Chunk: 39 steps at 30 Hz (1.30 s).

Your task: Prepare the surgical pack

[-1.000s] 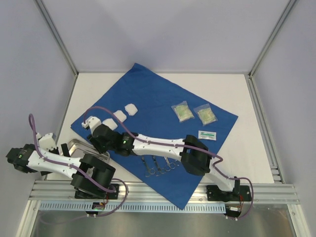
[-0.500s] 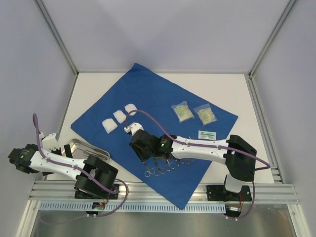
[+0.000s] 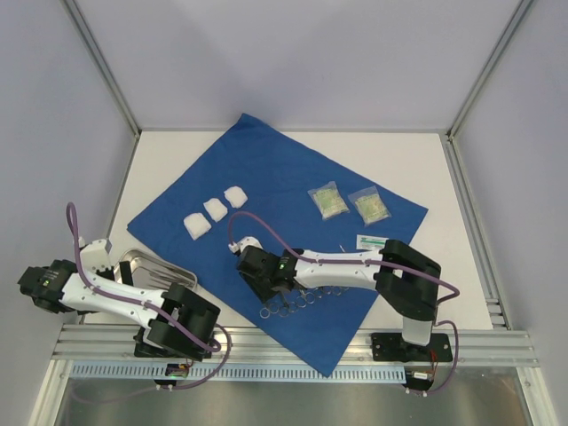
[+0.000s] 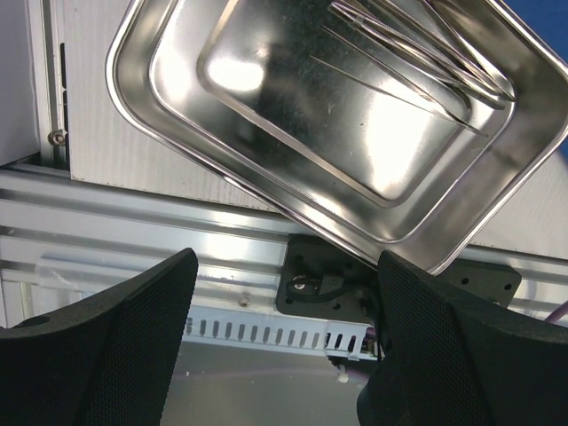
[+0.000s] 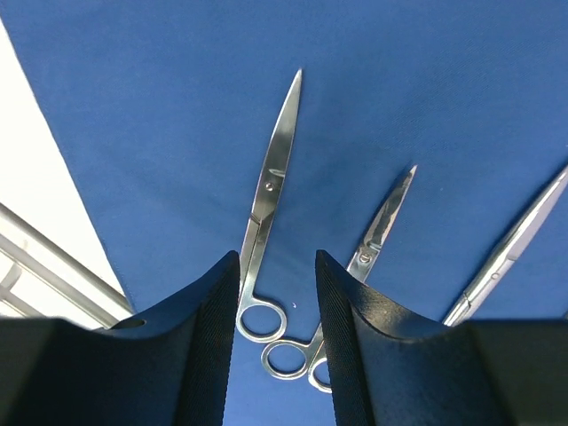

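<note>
**Right gripper (image 5: 277, 262) above scissors (image 5: 271, 186) on surgical pack (image 3: 293, 173)**

The surgical pack lies spread flat across the table (image 3: 417, 169). The right fingers stand partly apart, gripping nothing; contact with the scissors is unclear. A third instrument (image 5: 506, 257) is cut off at the frame edge. The left gripper (image 4: 286, 266) gapes wide, empty, beside the steel tray (image 4: 124, 84).

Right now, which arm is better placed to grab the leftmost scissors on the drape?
Right. Its claw hangs directly over the scissors on the drape, jaws apart either side of the handle. The left claw is open above the tray, off to the side.
</note>
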### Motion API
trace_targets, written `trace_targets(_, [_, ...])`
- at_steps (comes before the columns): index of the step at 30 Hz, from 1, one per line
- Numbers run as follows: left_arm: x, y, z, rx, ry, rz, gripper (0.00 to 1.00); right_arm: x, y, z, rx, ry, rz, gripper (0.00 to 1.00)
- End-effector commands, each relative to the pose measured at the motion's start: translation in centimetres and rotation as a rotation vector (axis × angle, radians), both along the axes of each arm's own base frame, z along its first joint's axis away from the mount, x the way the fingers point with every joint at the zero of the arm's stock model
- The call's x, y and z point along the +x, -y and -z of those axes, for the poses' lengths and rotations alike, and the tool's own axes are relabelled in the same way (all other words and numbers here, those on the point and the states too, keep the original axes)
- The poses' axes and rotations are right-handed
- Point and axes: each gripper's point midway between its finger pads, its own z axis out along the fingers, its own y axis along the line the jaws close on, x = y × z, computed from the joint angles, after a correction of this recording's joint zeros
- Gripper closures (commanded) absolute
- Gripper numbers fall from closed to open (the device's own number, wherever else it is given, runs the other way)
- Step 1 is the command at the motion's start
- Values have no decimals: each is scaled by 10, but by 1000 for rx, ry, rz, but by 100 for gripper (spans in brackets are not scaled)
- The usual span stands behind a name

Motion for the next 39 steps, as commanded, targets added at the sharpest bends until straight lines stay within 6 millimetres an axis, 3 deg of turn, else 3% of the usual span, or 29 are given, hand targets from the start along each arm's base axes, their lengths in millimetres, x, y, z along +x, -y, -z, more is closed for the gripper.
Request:
trace_targets(1, [2, 4, -1, -2, 20, 32, 9, -4, -7, 0, 10, -29, 5, 58])
trace_targets(9, [3, 4, 1, -7, 24, 30, 9, -10, -13, 17, -12, -76, -1, 60])
trace_targets(16, [3, 2, 3, -8, 22, 27, 9, -9, 1, 33, -110, -59, 18, 63])
trace_targets(22, [3, 1, 5, -10, 22, 26, 9, -15, 6, 47, -142, -82, 22, 89])
trace_targets(25, [2, 1, 6, -10, 16, 26, 9, -15, 2, 41, -125, -76, 23, 100])
trace_targets(39, [2, 3, 4, -11, 15, 26, 9, -8, -27, -19, 48, -15, -2, 100])
